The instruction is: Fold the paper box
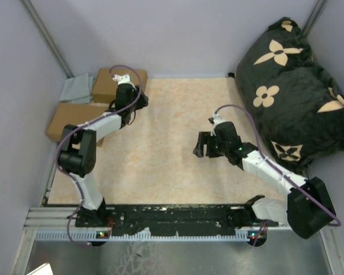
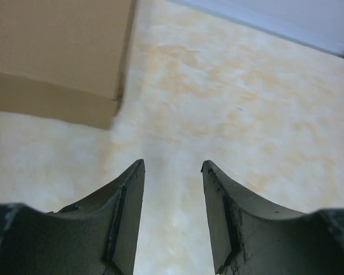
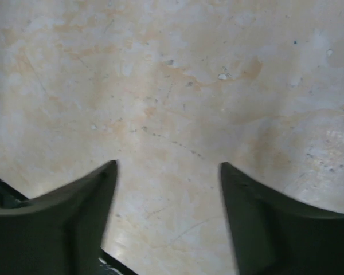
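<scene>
Top view: the table (image 1: 172,109) has a beige marbled top and fills most of the frame, with walls on three sides. A black cushion (image 1: 292,86) with a beige flower print sits at 2 o'clock, covering the table's far right corner. At 6 o'clock the base rail (image 1: 172,217) carries both arms. The left arm (image 1: 83,154) reaches up to 10–11 o'clock, and the right arm (image 1: 269,172) angles in from 4 o'clock toward centre. At 11 o'clock, in the far left corner, the paper box (image 1: 105,86) already stands as a shallow brown box with a flat top, the left wrist partly over its right half. At 9–10 o'clock on the left table edge there's a second cardboard box (image 1: 63,119), near identical in looks and partly hidden by the left forearm; can't tell if the two touch. A crumpled grey cloth (image 1: 77,89) lies at 10 o'clock, against the paper box's left side. On the left gripper (image 2: 172,166) the jaws are spread, gripping nothing, with bare table under them. Its wrist view shows the paper box corner at 10–11 o'clock, top face and one side wall visible, clear of the fingers. Just right of table centre, roughly 3 o'clock, the right gripper (image 3: 168,167) has its jaws spread wide and holds nothing. Scuffed tabletop is below it, and it sits well apart from both boxes.
</scene>
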